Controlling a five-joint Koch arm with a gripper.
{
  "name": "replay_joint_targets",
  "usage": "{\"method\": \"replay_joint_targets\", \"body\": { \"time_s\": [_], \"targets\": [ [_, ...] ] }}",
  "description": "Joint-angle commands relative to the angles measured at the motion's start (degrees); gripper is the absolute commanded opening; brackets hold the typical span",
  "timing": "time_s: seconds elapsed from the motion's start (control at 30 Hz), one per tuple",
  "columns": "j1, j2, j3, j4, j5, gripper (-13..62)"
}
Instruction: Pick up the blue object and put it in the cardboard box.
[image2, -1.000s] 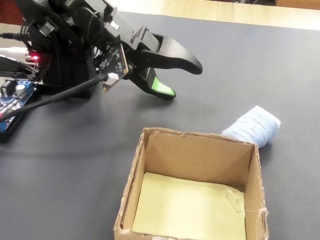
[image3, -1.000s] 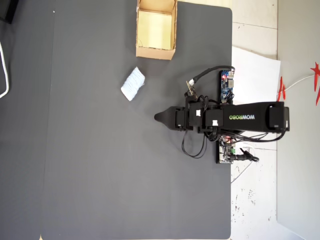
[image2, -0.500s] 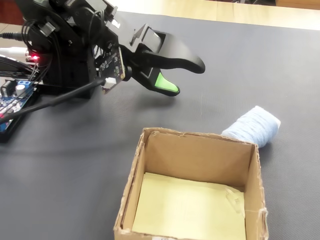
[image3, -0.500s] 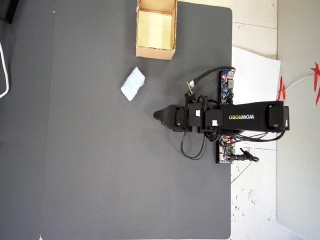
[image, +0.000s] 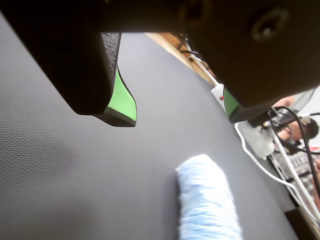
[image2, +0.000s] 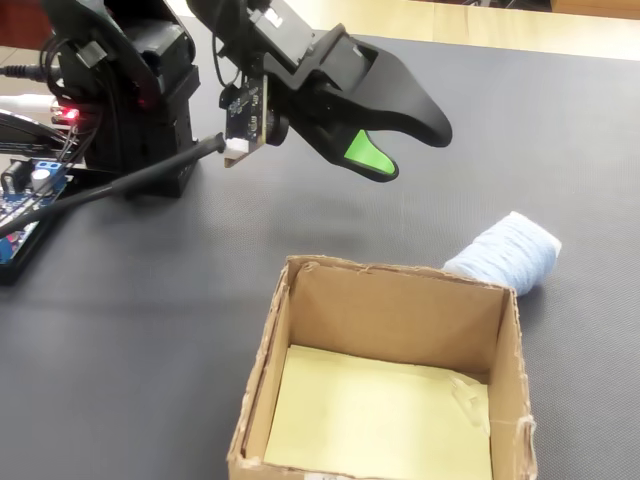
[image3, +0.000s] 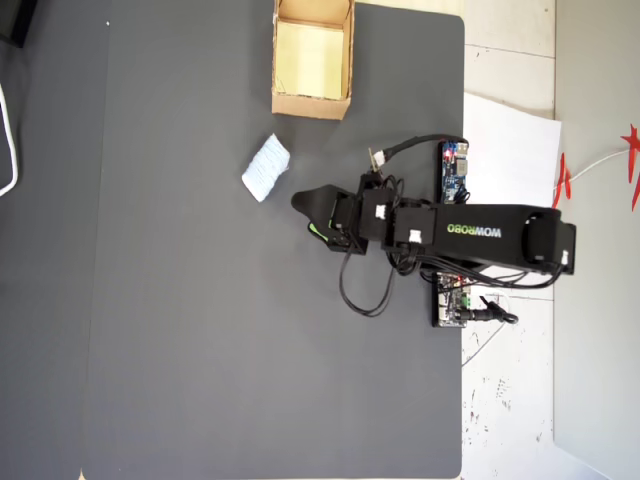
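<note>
The blue object (image2: 505, 258), a pale blue-white bundle of yarn, lies on the dark mat just past the far right corner of the cardboard box (image2: 400, 318). The box stands open, showing its pale yellow bottom with nothing in it. From overhead the blue object (image3: 266, 168) sits below and left of the cardboard box (image3: 310, 103). My gripper (image2: 408, 148) hovers open above the mat, apart from both, with green pads showing. In the wrist view the gripper (image: 177, 115) holds nothing, and the blue object (image: 207, 200) lies on the mat below its jaws.
The arm's base (image2: 130, 90) and a blue circuit board (image3: 454, 167) stand at the mat's edge. White cables (image: 280, 165) trail off the mat at the right of the wrist view. White paper (image3: 510, 150) lies beside the mat.
</note>
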Motion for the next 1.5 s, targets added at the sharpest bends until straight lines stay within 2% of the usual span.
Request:
{"method": "replay_joint_targets", "body": {
  "time_s": [0.0,0.53,0.93,1.07,1.2,1.3,1.47],
  "targets": [
    [0.4,-1.2,-5.5,1.3,0.2,33.2],
    [10.7,-24.3,-28.4,13.7,0.2,33.1],
    [11.5,-37.5,-37.8,15.6,0.4,32.7],
    [12.0,-39.3,-38.8,15.3,0.6,26.4],
    [12.7,-40.3,-38.5,11.6,0.6,9.8],
    [13.3,-40.3,-37.8,7.0,0.8,0.9],
    [13.9,-38.8,-34.8,-3.2,8.0,-0.4]
  ]
}}
